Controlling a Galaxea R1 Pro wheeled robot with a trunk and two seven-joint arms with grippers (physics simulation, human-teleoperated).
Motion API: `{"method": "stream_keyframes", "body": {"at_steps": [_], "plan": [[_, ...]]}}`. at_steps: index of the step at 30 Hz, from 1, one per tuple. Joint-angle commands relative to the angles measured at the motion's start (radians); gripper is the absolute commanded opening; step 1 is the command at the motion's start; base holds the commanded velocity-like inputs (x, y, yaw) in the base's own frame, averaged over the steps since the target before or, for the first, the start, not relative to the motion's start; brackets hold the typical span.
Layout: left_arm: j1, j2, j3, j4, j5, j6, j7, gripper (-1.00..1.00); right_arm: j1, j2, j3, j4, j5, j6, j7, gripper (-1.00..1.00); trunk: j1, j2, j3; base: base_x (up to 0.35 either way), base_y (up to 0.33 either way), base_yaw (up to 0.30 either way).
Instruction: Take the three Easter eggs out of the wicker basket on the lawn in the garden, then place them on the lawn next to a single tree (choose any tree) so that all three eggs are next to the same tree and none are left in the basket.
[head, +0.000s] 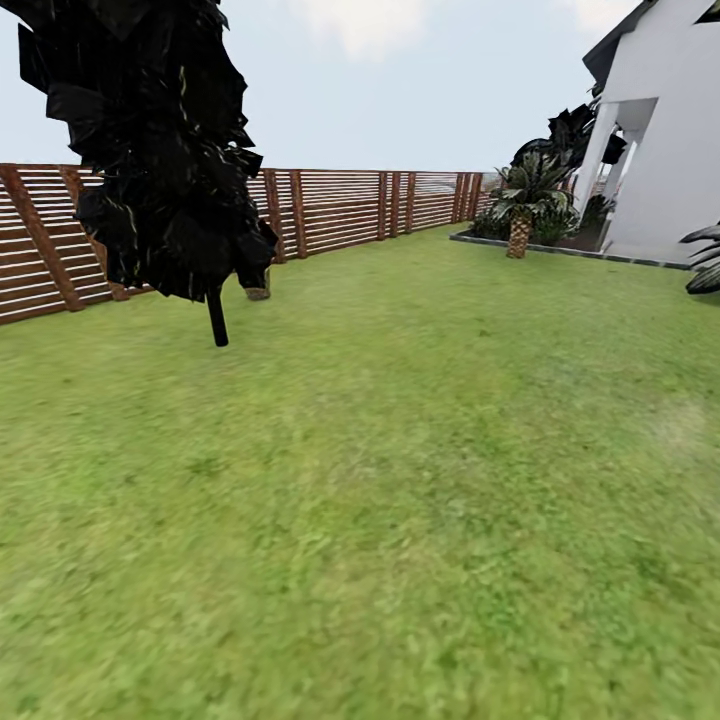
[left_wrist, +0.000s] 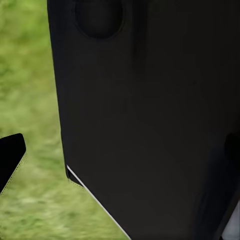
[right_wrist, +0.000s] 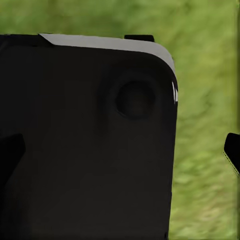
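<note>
You face open lawn (head: 380, 480) running to a slatted fence (head: 340, 210) across the upper frame, dark leafy tree (head: 160, 140) upper left, house (head: 670, 130) upper right. Whether either gripper is open, you cannot tell: dark robot body blocks both wrist views.

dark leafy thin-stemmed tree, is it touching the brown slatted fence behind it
Cannot tell. In the head view the dark leafy thin-stemmed tree overlaps the brown slatted wooden fence, but its stem meets the green grass lawn nearer the camera.

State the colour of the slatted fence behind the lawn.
Reddish brown. The fence shows best in the head view, beyond the green lawn.
</note>
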Motion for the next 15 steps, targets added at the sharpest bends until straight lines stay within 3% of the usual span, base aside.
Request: {"method": "stream_keyframes", "body": {"at_steps": [1, 15], "plan": [[-0.001, 0.000, 0.000, 0.000, 0.001, -0.001, -0.001, 1.00, -0.001, 0.001, 0.000, 0.002, 0.001, -0.003, 0.000, 1.00, 0.001, 0.000, -0.001, 0.338, 0.000, 0.000], [-0.001, 0.000, -0.004, 0.000, -0.002, -0.001, -0.003, 1.00, -0.001, 0.002, 0.003, 0.002, 0.004, -0.003, 0.000, 1.00, 0.001, 0.000, -0.001, 0.338, 0.000, 0.000]]}}
